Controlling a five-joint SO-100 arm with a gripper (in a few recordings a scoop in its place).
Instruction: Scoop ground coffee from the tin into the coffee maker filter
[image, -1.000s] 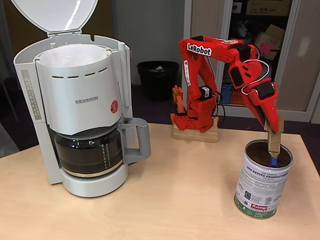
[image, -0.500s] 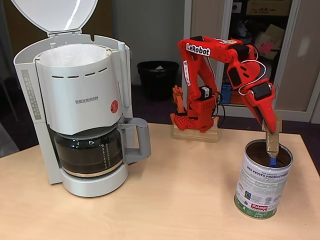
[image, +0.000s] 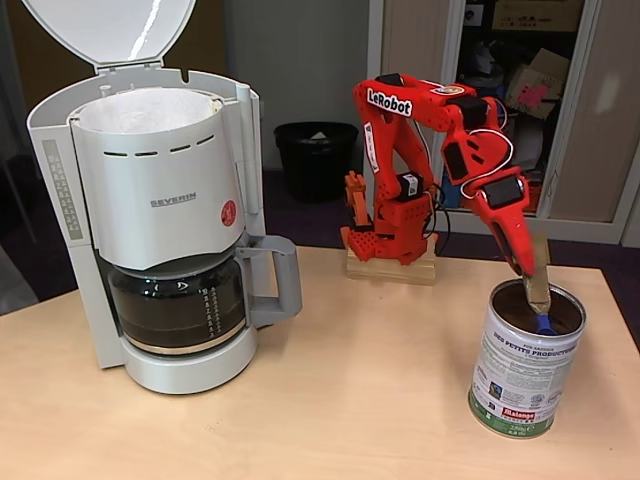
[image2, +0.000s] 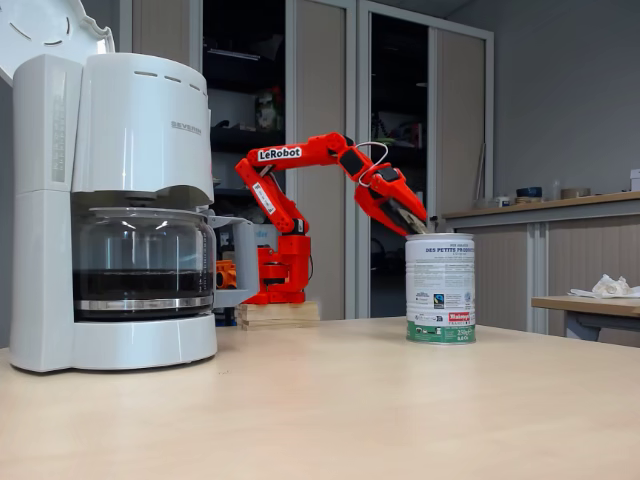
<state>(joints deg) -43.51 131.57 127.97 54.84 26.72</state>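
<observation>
on the light wooden table (image: 350, 400), the red arm reaches down to the right, its gripper (image: 532, 275) at the mouth of the tin (image: 525, 372). its two fingers are opening at a tan, flat handle (image: 538, 285) that slants down into the can, with a bit of the small blue scoop (image: 545, 324) showing at its lower end, just inside the rim. whether the scoop carries any ground coffee cannot be told; the tin's inside looks dark brown. the tin stands upright near the table's right edge in a fixed view, its white label and green band facing the camera; in another fixed view the tin (image2: 440, 290) sits right of the arm's base with the gripper (image2: 415, 225) tilted over its top. the coffee maker (image: 160, 230) stands well apart at the left, its domed lid (image: 110, 30) swung up and open, the white paper filter (image: 145, 105) lining the round basket at its top. its glass carafe (image: 180, 305) sits below, grey handle pointing right toward the arm. the arm's base (image: 390, 255) rests on a small wooden block at the table's far edge.
</observation>
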